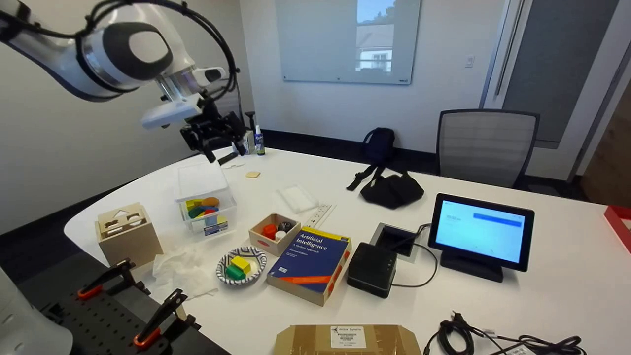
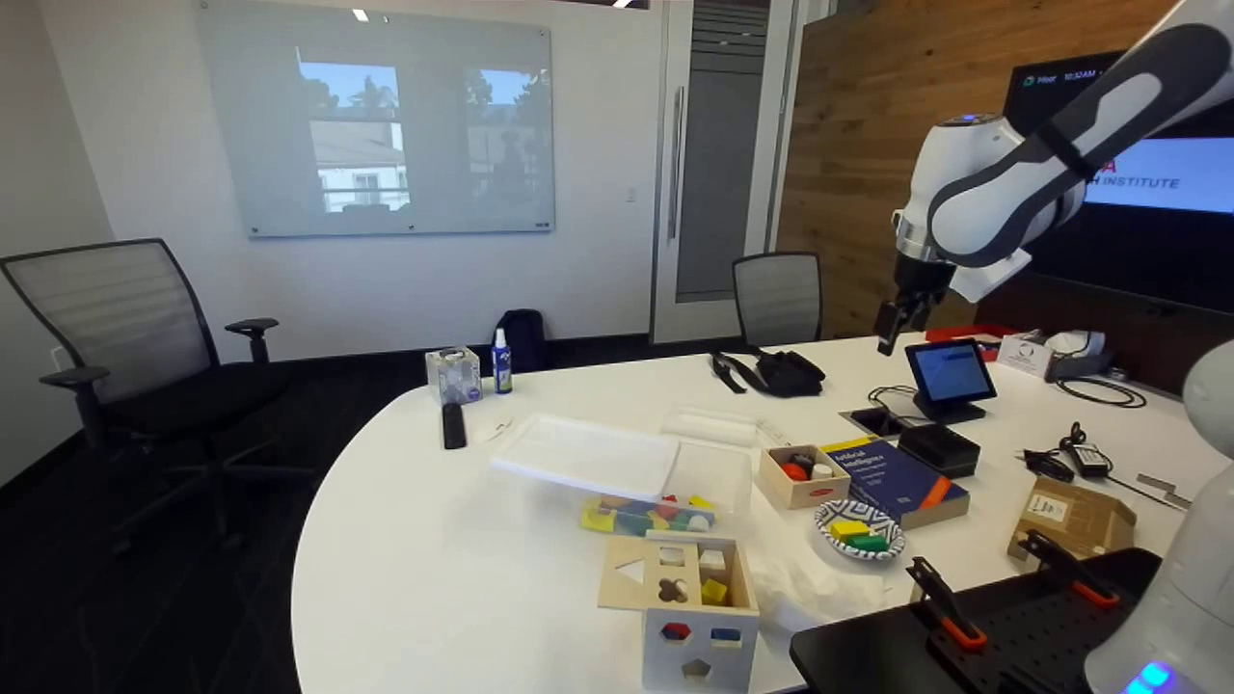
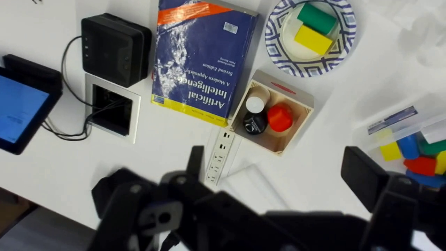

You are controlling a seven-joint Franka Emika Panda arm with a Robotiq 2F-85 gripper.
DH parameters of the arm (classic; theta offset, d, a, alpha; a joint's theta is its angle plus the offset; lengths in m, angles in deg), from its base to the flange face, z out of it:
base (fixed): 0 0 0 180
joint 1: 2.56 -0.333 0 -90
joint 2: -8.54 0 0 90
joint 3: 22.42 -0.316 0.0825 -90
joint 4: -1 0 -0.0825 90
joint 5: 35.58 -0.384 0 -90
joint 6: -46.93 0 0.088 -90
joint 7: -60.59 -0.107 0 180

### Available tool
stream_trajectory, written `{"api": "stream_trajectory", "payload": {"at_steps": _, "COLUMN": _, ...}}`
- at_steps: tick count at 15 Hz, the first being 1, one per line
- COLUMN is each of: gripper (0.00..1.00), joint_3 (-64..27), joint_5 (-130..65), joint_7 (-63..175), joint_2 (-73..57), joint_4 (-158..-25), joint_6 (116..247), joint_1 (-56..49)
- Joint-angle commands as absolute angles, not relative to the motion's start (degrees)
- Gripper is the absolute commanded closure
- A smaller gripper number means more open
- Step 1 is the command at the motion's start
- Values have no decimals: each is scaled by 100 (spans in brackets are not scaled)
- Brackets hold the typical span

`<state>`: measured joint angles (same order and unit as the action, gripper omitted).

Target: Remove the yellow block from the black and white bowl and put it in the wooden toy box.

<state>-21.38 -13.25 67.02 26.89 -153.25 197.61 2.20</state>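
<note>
Your gripper (image 3: pixel 278 169), at the bottom of the wrist view, has its jaws spread wide and nothing between them. Farther off, at upper right, the yellow block (image 3: pixel 313 39) lies in the black and white bowl (image 3: pixel 310 68), seemingly touching a green block (image 3: pixel 317 18) along its length. Straddle both and you could lift the pair; descend this wide and a jaw may catch the rim and shift the bowl. Past it, in the lower right of an exterior view, a crumpled white sheet (image 2: pixel 810 588) could snag if you carry low. Farthest, at lower centre, the wooden toy box (image 2: pixel 660 665) has a lid (image 2: pixel 617 593) jutting left; release over that and the block may tumble off, so favour the gap on its right.

You can't see the block's underside; the top edge of the wrist view clips the bowl, and the toy box is outside that frame. Past a yellow piece (image 2: pixel 713 591) in the gap, you can't tell how full the box is.
</note>
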Motion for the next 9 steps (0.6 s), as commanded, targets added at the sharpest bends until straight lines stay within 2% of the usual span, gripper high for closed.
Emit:
{"api": "stream_trajectory", "payload": {"at_steps": 1, "gripper": 0, "joint_3": -1795, "joint_5": -1721, "joint_7": 7669, "joint_2": 1672, "joint_4": -15129, "joint_6": 20274, "joint_1": 50}}
{"api": "stream_trajectory", "payload": {"at_steps": 5, "gripper": 0, "joint_3": -1668, "joint_5": -2380, "joint_7": 9085, "joint_2": 755, "joint_4": -15010, "joint_6": 20583, "joint_1": -18}}
{"api": "stream_trajectory", "payload": {"at_steps": 9, "gripper": 0, "joint_3": -1930, "joint_5": -3015, "joint_7": 10340, "joint_2": 23, "joint_4": -14824, "joint_6": 20723, "joint_1": 157}}
